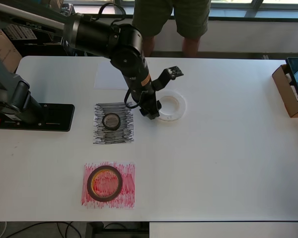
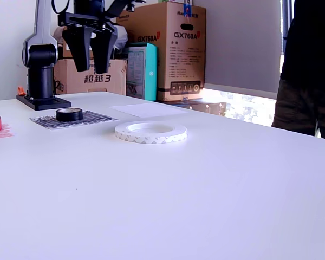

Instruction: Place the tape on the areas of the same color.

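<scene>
The wide flat white tape roll (image 1: 170, 105) lies on bare table, right of the black patch; it also shows in the exterior view (image 2: 150, 131). The small black roll (image 1: 111, 121) sits on the scribbled black patch (image 1: 113, 136). The dark-red roll (image 1: 105, 183) sits on the scribbled red patch (image 1: 126, 186). The faint white sheet (image 1: 111, 74) lies bare at the back. My gripper (image 1: 150, 112) hovers over the white roll's left edge. In the exterior view the gripper (image 2: 91, 60) is open, empty and well above the table.
The arm's black base (image 1: 39, 116) stands at the overhead view's left. A cardboard box (image 1: 290, 91) sits at the right table edge. A person (image 1: 171, 20) stands behind the far edge. Cardboard boxes (image 2: 168, 49) stack behind the table in the exterior view.
</scene>
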